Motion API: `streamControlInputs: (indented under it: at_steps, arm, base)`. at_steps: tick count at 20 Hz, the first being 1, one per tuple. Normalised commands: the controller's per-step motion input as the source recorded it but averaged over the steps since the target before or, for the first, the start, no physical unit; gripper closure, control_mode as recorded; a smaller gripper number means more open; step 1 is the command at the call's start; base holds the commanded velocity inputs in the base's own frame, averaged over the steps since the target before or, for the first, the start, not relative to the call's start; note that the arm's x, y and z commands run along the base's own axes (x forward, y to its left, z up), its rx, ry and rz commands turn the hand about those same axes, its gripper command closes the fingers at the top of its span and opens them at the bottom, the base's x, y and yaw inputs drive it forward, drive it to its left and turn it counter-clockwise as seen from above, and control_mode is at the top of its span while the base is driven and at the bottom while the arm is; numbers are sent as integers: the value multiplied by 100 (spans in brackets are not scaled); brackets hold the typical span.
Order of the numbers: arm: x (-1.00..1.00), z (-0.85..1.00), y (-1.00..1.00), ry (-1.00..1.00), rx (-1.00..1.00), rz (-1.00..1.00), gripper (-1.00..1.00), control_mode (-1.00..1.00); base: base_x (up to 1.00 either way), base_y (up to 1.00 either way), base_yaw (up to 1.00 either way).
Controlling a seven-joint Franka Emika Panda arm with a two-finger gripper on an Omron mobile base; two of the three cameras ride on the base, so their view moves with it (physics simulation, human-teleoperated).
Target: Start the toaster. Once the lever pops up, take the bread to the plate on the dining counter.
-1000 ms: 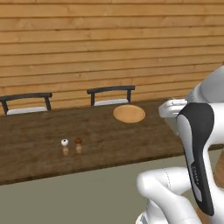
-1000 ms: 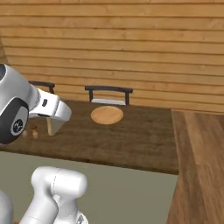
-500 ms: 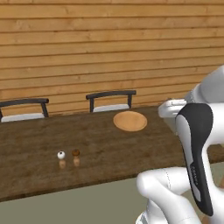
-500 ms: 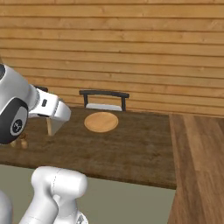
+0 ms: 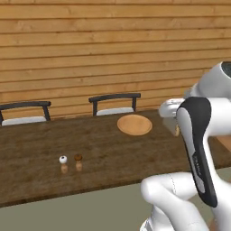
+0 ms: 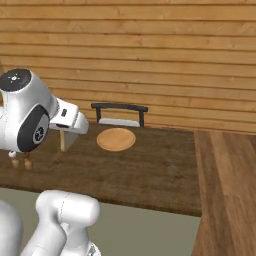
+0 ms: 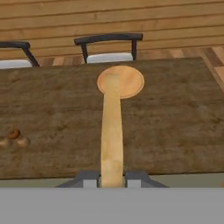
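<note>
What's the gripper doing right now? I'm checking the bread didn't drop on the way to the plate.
Gripper: closed on the bread, held edge-on between the fingertips above the dining counter, short of the plate.

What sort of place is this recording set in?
Probably a simulated dining area: a long dark brown wood-grain counter with two black-backed chairs against a wooden plank wall, a round tan-orange plate, and small salt and pepper shakers.

Two dark chairs (image 5: 115, 103) stand before the plank wall (image 5: 90, 45); two small shakers (image 5: 71, 163) sit side by side.
</note>
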Motion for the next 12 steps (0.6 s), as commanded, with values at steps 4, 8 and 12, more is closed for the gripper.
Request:
streamControlInputs:
  at_steps: [4,8,12]
  arm:
    - [100,-32,-1,20,13,17,100,-100]
    - [100,-46,-4,22,12,15,100,-100]
    - [95,-57,4,26,9,13,100,-100]
  base:
    - [0,0,0]
    - [0,0,0]
    - [0,0,0]
